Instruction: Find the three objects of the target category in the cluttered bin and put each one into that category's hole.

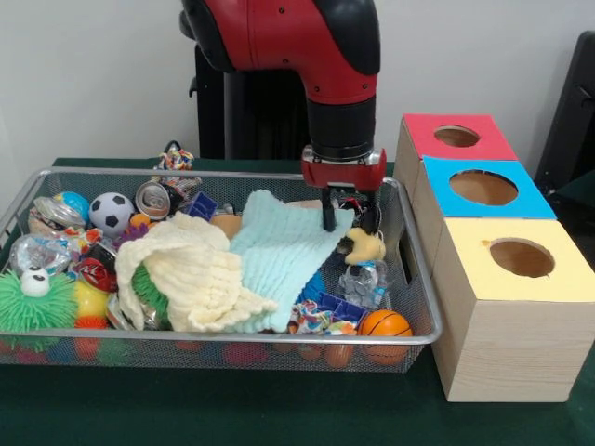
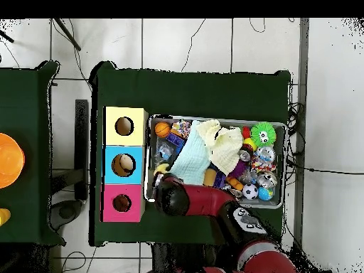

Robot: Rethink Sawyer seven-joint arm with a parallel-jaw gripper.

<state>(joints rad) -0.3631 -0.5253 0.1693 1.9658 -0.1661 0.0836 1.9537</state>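
Cluttered wire bin (image 1: 420, 279) sits beside three boxes with holes: red (image 1: 456, 136), blue (image 1: 482, 187), yellow (image 1: 521, 257). The gripper (image 1: 348, 218) reaches down at a pale blue cloth (image 1: 279, 251); its grip cannot be made out.

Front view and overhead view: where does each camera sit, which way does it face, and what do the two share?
Front view: sits across the table, looking over the wire bin toward the robot; the red arm descends with its claw at the light blue cloth.
Overhead view: sits above the table, looking straight down; the arm reaches up from the bottom edge.
Shared: the bin, both cloths, and the three boxes with holes: yellow, blue, pink.
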